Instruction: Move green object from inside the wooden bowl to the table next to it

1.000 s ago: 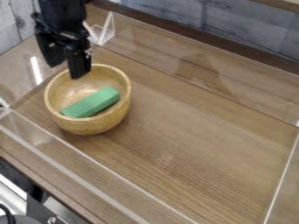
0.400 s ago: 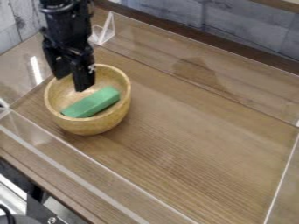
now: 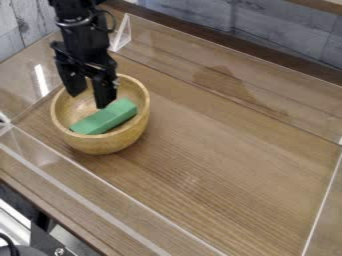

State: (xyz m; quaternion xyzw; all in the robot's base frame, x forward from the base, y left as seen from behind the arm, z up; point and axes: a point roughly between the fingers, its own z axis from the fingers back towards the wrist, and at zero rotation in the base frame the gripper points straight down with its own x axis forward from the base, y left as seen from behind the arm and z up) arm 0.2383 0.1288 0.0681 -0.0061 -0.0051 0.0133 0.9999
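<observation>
A small oblong green object (image 3: 110,118) lies flat inside the round tan wooden bowl (image 3: 80,137) at the left of the brown wood-grain table (image 3: 227,140). My black gripper (image 3: 84,90) points straight down over the bowl's far-left part, its two fingers open with nothing between them. The fingertips reach below the rim, just beyond the block's far edge. Whether a fingertip touches the block cannot be told.
Low clear acrylic walls (image 3: 160,218) ring the tabletop, with a front wall near the bowl and another along the right edge (image 3: 325,200). A clear bracket (image 3: 120,35) stands behind the gripper. Bare wood spreads to the right of the bowl.
The gripper has come down into the bowl and shifted slightly right toward the green object, staying open. The bowl and block have not moved.
</observation>
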